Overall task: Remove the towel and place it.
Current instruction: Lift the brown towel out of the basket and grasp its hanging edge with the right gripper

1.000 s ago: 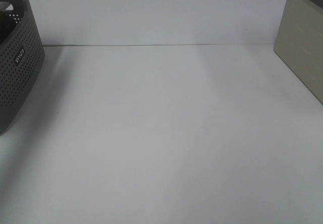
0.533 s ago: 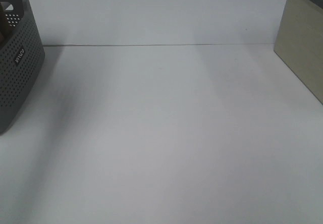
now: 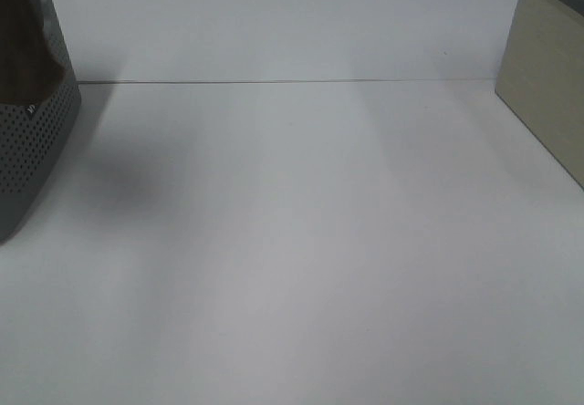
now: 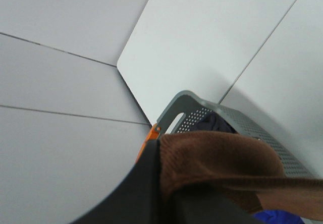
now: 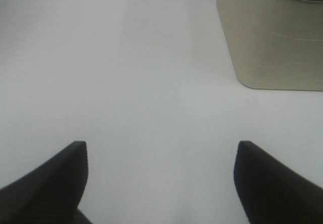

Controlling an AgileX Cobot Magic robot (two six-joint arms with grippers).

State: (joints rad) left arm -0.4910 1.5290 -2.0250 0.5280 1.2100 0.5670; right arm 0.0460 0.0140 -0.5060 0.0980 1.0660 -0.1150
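- The left gripper (image 4: 169, 191) was pinched shut on the brown towel (image 4: 217, 158). It held the towel up over the grey basket (image 4: 252, 125) at the far left of the desk (image 3: 292, 241).
- The right gripper (image 5: 161, 183) was wide open and held nothing.
- I think a good lift needed to go high, so the whole towel cleared the basket rim.
- It also needed to go slowly, so the basket did not tip.

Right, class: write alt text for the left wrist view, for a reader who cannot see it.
The left claw is shut on a dark brown terry cloth towel, held over a grey perforated plastic basket on a white table.
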